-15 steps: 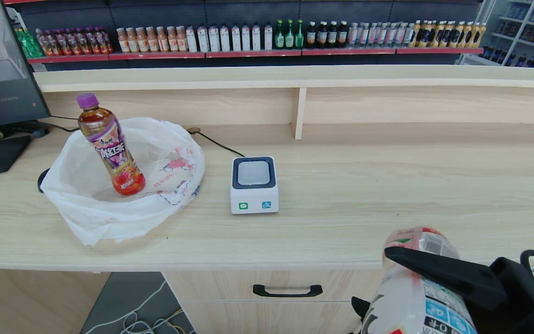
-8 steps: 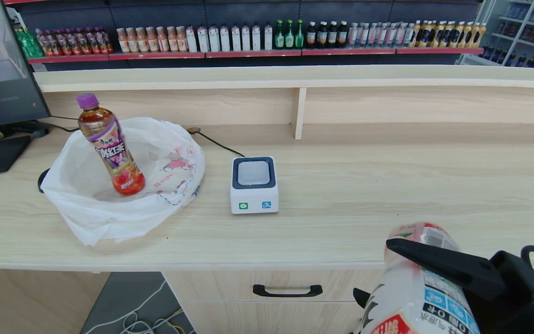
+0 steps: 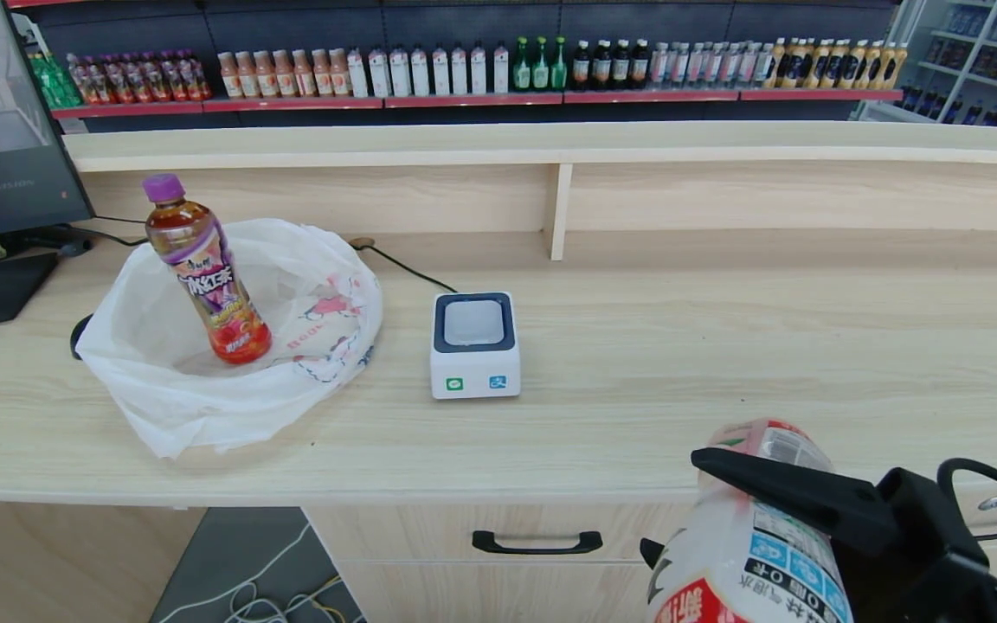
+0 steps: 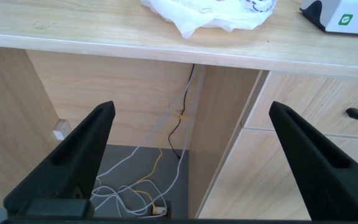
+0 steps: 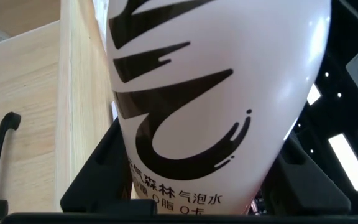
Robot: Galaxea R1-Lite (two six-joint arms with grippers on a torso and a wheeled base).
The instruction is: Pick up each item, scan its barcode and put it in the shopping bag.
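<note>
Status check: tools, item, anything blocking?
Right tool shut on white bottle, low at front edge of counter. Left tool open, below counter. Tea bottle stands in bag. Nothing blocks scanner.

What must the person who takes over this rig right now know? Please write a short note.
Left pincer: open, empty, low in front of the counter.
Right pincer: shut on the white bottle, near the counter's front edge, right of the scanner.
Done: tea bottle stands in the shopping bag, left of the scanner.
To do: pass the white bottle's barcode over the scanner, then put it in the bag.
</note>
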